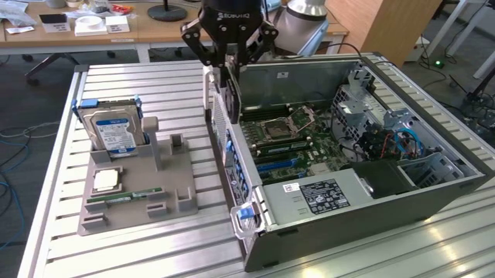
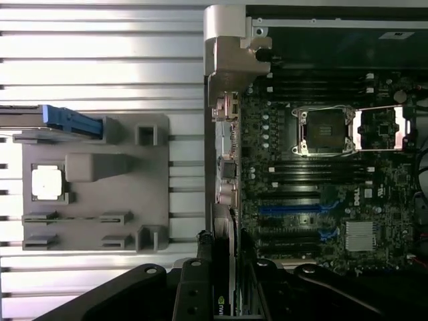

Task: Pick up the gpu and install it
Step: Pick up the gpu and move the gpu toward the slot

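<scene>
Exterior view: gripper (image 1: 229,65) clamped narrowly on the gpu (image 1: 233,92), held upright above the rear wall of the open computer case (image 1: 402,191); installing is in hand, and seating, I judge, calls for squaring its edge over a blue slot (image 2: 287,209)

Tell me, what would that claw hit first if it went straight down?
The gripper points down with the gpu clamped on edge, so the card would land first, seemingly on the top edge of the computer case rear wall; depth is unclear.
</scene>
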